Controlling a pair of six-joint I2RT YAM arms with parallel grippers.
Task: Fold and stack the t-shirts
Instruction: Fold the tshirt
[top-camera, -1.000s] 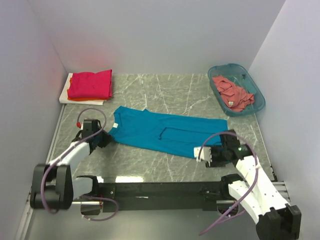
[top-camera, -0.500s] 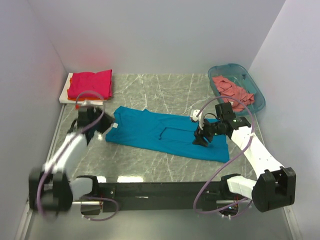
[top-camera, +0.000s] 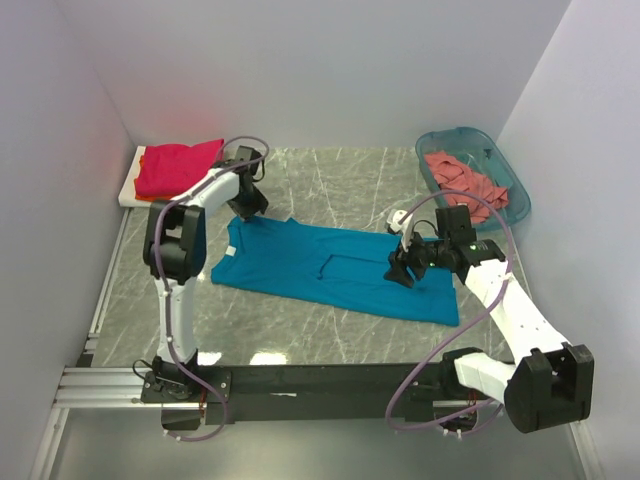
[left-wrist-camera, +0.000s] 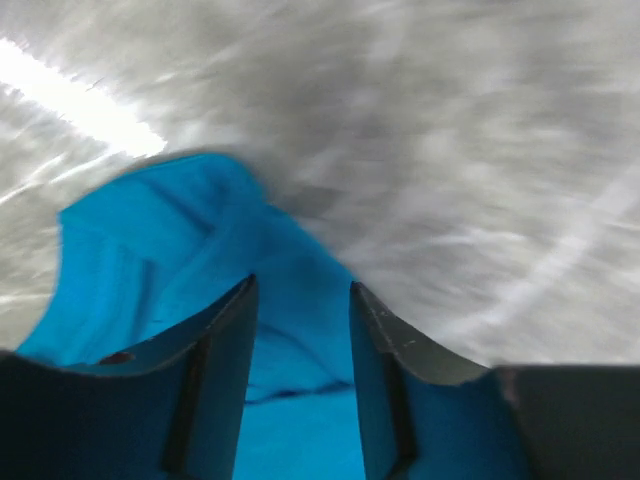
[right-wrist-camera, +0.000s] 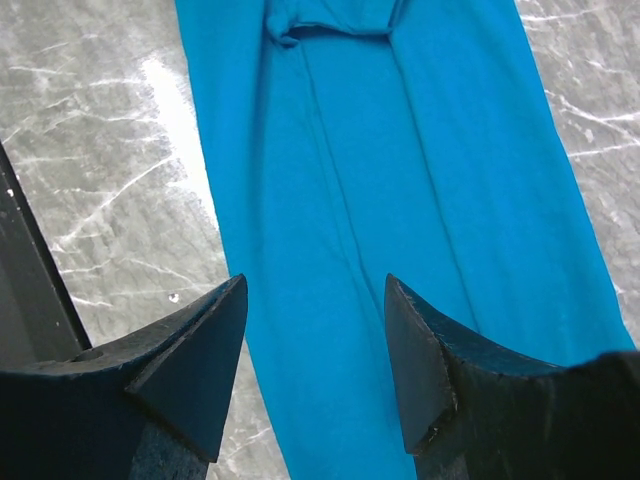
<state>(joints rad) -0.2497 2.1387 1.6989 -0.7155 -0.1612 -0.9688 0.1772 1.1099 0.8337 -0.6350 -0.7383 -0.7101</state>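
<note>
The teal-blue t-shirt (top-camera: 330, 265) lies lengthwise across the middle of the table, folded into a long strip. My left gripper (top-camera: 248, 205) is open at the shirt's far left corner; the blurred left wrist view shows the blue cloth (left-wrist-camera: 150, 250) between and beyond the fingers. My right gripper (top-camera: 402, 270) is open and empty just above the shirt's right part, with flat cloth (right-wrist-camera: 400, 150) under it in the right wrist view. A folded magenta-red t-shirt (top-camera: 180, 168) lies on an orange one (top-camera: 143, 160). A salmon-pink t-shirt (top-camera: 465, 185) is crumpled in the basket.
The folded stack rests on a flat white board (top-camera: 128, 192) at the far left corner. The translucent teal basket (top-camera: 520, 205) stands at the far right by the wall. Walls close in the left, back and right sides.
My left arm has swung from the shirt's near left edge to its far left corner. My right gripper rose from the near right edge to over the shirt's right part.
</note>
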